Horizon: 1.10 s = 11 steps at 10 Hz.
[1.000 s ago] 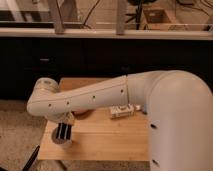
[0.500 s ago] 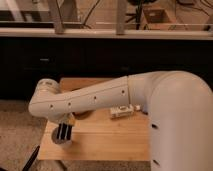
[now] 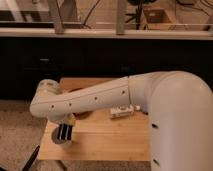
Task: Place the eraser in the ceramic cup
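The ceramic cup (image 3: 60, 139) is a small pale grey round cup standing near the front left corner of the wooden table (image 3: 110, 137). My gripper (image 3: 65, 133) hangs from the white arm (image 3: 95, 100) directly over the cup, its dark tips at the cup's rim. The gripper covers most of the cup's opening. I cannot make out whether the gripper holds anything. A small white oblong thing (image 3: 124, 110), perhaps the eraser, lies on the table under the arm, to the right of the gripper.
A brown-orange round dish (image 3: 84, 114) lies partly hidden behind the arm, just right of the gripper. The table's left edge and front edge are close to the cup. A dark cabinet front and a shelf stand behind the table.
The gripper has stayed over the cup. Nothing has moved.
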### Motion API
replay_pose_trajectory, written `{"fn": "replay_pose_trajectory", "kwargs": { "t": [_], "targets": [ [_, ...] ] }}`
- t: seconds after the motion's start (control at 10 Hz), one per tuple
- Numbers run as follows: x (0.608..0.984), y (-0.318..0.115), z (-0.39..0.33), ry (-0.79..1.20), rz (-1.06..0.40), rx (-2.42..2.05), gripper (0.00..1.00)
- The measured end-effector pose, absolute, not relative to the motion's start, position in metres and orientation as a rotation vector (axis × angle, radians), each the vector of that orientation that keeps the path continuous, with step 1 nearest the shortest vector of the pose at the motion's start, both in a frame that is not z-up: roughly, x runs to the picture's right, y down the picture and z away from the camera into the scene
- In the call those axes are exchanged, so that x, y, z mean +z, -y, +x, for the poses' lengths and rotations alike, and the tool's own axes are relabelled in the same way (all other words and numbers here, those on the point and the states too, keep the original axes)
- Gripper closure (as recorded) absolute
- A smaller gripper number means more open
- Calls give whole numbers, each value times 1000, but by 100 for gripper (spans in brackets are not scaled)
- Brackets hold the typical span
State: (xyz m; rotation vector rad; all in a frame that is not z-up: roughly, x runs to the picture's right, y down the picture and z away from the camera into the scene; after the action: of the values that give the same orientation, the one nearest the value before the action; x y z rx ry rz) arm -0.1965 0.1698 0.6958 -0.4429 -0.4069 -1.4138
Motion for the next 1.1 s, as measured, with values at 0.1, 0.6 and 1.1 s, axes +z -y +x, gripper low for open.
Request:
{"fn": "replay_pose_trajectory", "kwargs": {
  "t": [0.1, 0.6, 1.1],
  "targets": [
    [696, -170, -196, 407, -442, -1413, 65],
    [697, -173, -195, 410, -438, -1420, 92],
    [697, -175, -195, 413, -435, -1431, 83]
  ]
}}
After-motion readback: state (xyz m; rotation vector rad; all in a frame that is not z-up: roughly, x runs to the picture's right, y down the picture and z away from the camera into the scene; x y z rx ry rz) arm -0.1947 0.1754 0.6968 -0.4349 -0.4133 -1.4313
